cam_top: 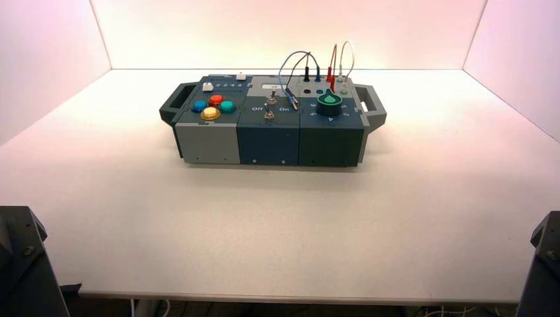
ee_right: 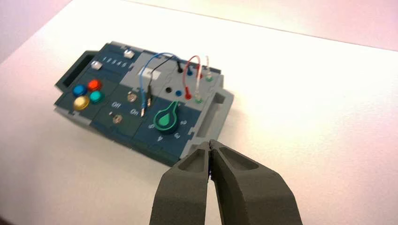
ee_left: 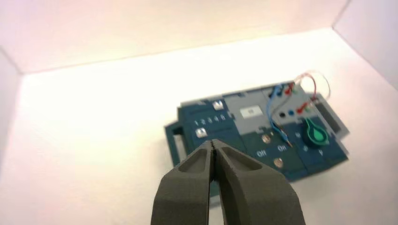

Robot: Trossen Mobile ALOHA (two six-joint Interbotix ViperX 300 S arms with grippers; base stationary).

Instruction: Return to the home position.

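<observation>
The box [cam_top: 271, 135] stands at the middle back of the white table. It bears coloured buttons [cam_top: 212, 106] on its left, two toggle switches [cam_top: 270, 107] between "Off" and "On" in the middle, and a green knob [cam_top: 329, 104] and looped wires [cam_top: 315, 66] on its right. My left arm [cam_top: 23, 264] is moving at the near left corner; its gripper [ee_left: 214, 143] is shut and empty, well back from the box [ee_left: 244, 136]. My right arm [cam_top: 543, 264] is moving at the near right corner; its gripper [ee_right: 209, 143] is shut and empty, apart from the box [ee_right: 141, 103].
White walls [cam_top: 290, 33] close the table on the back and both sides. The table's front edge [cam_top: 290, 297] runs between the two arms. Open table surface lies between the box and the arms.
</observation>
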